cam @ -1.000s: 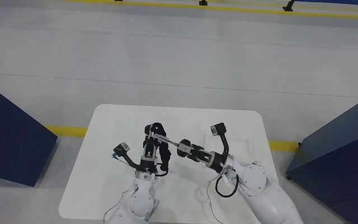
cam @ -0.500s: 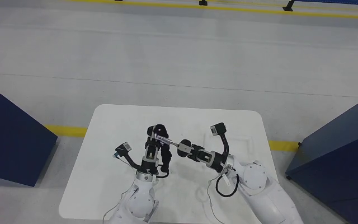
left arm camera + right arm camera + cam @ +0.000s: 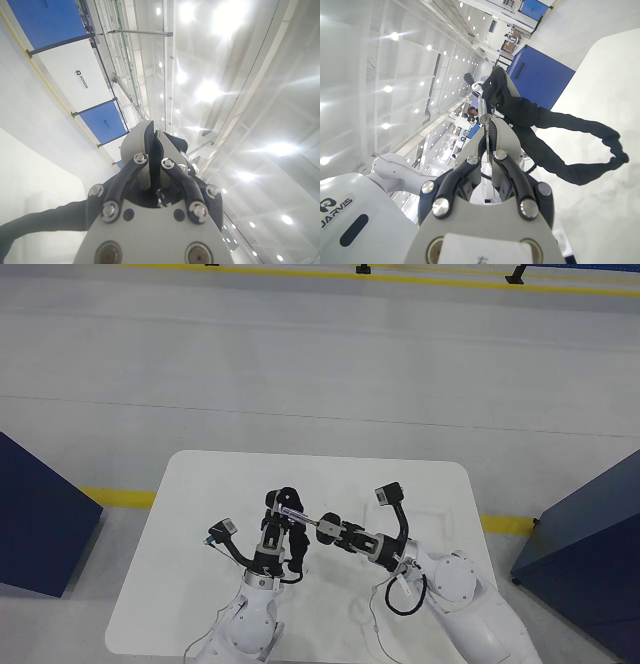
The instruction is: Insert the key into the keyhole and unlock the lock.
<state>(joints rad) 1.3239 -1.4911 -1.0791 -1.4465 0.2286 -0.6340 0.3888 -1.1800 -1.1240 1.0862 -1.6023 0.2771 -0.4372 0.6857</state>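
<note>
place: factory hall | high ceiling lights (image 3: 205, 90) | yellow floor line (image 3: 120, 497) | blue partitions (image 3: 102, 122)

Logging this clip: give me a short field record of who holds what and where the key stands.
left hand: shut on the lock, gripping its black sleeve, raised over the table
right hand: shut on the key
key: tip at the end of the lock's silver barrel, in line with it
black sleeve: hangs from the lock in a loop
unlocked: cannot tell

white table (image 3: 190, 524), grey floor (image 3: 300, 364), blue cabinets (image 3: 40, 524), ceiling lights (image 3: 207, 90)
</note>
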